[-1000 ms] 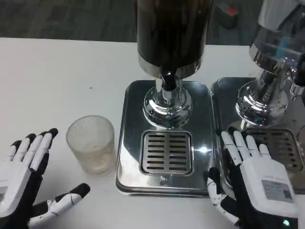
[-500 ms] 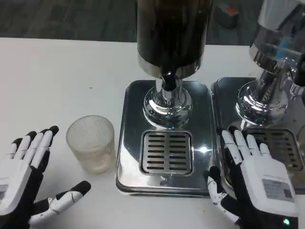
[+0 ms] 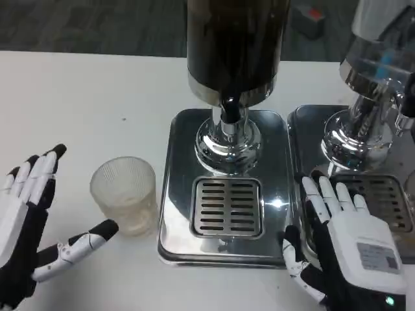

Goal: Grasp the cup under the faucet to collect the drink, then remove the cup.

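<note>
Right now the ribbed cup point(image 3: 124, 195) stands upright on the white counter point(image 3: 78, 103), just left of the steel drip tray point(image 3: 175, 194) and not yet under the faucet point(image 3: 227, 110) of the dark dispenser point(image 3: 233, 45). The left hand point(image 3: 29, 227) sits open to the left of the cup, fingers point(image 3: 40, 175) spread and pointing up, thumb stretched toward the cup's base, close to it but apparently not touching. The right hand point(image 3: 347, 243) lies to the right of the tray, fingers spread and holding nothing, overlapping the front of a second tray point(image 3: 311, 123) that belongs to a neighbouring dispenser point(image 3: 376, 71).

The step in hand looks like the grasp itself. To do it well, the left hand should slide in until the cup sits deep between thumb and fingers, then close around the middle of the wall, not the rim. The ribbed surface should help the grip, but a light clear cup can tip if the thumb pushes the base first. Once held, it needs carrying right onto the slotted grate point(image 3: 227, 207), centred directly beneath the faucet, kept level throughout.
</note>
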### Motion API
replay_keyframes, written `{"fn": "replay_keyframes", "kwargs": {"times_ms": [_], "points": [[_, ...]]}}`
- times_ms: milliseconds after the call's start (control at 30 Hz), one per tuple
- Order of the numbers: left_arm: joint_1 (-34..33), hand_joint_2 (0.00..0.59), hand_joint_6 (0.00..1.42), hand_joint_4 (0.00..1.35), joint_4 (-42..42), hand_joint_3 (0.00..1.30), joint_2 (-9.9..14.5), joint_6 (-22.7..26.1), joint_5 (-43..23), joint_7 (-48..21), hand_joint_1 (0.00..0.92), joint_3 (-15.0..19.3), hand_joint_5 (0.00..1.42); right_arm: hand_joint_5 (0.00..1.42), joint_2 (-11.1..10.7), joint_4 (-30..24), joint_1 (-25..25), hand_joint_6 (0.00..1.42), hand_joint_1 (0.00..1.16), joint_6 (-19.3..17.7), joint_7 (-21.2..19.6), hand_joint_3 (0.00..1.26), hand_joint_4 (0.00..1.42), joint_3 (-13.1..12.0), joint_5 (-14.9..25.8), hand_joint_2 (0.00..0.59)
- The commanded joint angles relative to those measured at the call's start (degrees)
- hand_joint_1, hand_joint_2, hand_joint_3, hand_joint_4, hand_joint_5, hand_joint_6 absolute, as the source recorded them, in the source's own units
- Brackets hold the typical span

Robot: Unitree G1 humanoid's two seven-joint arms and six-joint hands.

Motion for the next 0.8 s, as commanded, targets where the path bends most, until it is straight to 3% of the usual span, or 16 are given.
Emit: {"fn": "replay_keyframes", "kwargs": {"times_ms": [33, 133, 267, 533, 800], "points": [[-3.63, 0.013, 0.00, 0.00, 3.45, 0.00, -1.49, -0.98, -1.89, -0.10, 0.000, -0.25, 0.00, 0.00, 1.25, -0.36, 0.18, 0.00, 0.44, 0.74, -0.45, 0.06, 0.00, 0.20, 0.17, 0.577], [-5.80, 0.000, 0.00, 0.00, 5.67, 0.00, -1.98, -1.09, -2.96, -0.98, 0.000, -0.92, 0.00, 0.00, 2.24, -0.10, 0.13, 0.00, 0.44, 1.17, -0.91, 0.06, 0.00, 0.70, -0.32, 0.577], [-10.72, 0.000, 0.00, 0.00, 16.30, 0.00, -2.66, -8.29, -11.28, -7.79, 0.000, -2.26, 0.00, 0.00, 3.30, 0.30, -0.19, 0.00, 0.44, 1.35, -1.79, 0.07, 0.00, 1.05, -0.11, 0.577], [-15.18, 0.000, 0.00, 0.00, 29.39, 0.00, -2.98, -15.46, -13.03, -9.19, 0.000, -3.40, 0.00, 0.00, 3.82, 0.51, -0.21, 0.00, 0.45, 1.44, -2.06, 0.08, 0.00, 1.20, -0.08, 0.569], [-19.28, 0.011, 0.00, 0.00, 34.53, 0.00, -3.58, -16.67, -9.13, -6.77, 0.033, -6.49, 0.00, 0.00, 2.70, 0.39, -0.78, 0.00, 0.45, 0.86, -0.40, 0.09, 0.00, 1.05, 0.56, 0.575]]}}
